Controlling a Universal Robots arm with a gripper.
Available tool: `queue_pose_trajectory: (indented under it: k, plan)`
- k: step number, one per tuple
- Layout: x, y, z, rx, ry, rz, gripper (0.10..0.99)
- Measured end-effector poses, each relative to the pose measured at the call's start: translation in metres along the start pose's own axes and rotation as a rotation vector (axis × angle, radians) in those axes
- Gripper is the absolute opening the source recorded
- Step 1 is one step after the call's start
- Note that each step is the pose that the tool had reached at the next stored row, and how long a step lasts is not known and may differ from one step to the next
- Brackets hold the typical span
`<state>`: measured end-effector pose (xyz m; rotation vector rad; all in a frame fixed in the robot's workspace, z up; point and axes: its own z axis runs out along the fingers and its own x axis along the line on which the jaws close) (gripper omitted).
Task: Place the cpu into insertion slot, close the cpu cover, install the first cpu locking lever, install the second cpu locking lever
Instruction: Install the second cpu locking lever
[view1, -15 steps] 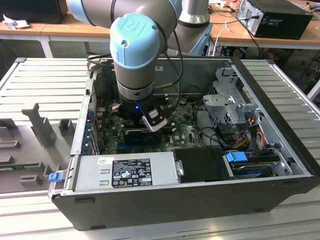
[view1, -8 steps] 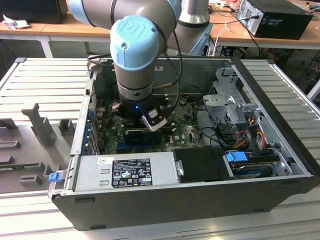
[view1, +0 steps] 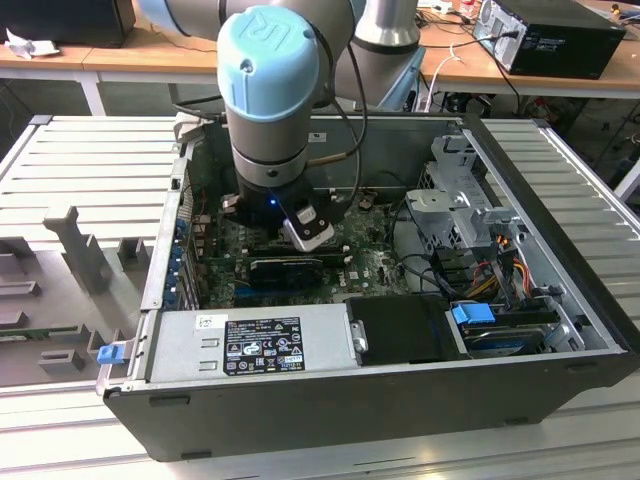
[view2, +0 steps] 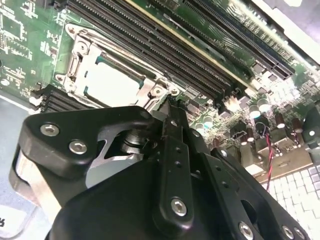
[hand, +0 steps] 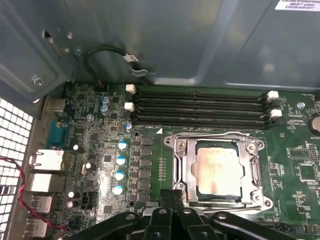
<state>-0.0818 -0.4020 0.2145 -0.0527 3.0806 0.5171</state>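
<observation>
Arm reaches down into the open computer case (view1: 560, 300). The cpu (hand: 220, 169) lies seated in the insertion slot (hand: 186, 165), the cpu cover (hand: 252, 172) folded flat over its edges. Gripper (hand: 172, 196) hovers at the socket's edge, fingertips pinched together, holding nothing, probably poised for a lever.

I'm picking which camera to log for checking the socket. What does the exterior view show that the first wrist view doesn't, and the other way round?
The exterior view alone gives the whole open computer case, the power supply, the blue arm joint reaching down into the case, and the grey table around it.

The first wrist view alone gives the cpu lying in the insertion slot with the cpu cover down around it, the memory slots alongside, and the gripper at the socket's edge.

Both show the green motherboard.
</observation>
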Motion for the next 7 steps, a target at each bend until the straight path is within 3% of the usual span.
queue_pose_trajectory:
  k: [7]
  plan:
    - [-0.0002,0.0032,-0.009,0.001,0.0,0.0,0.106]
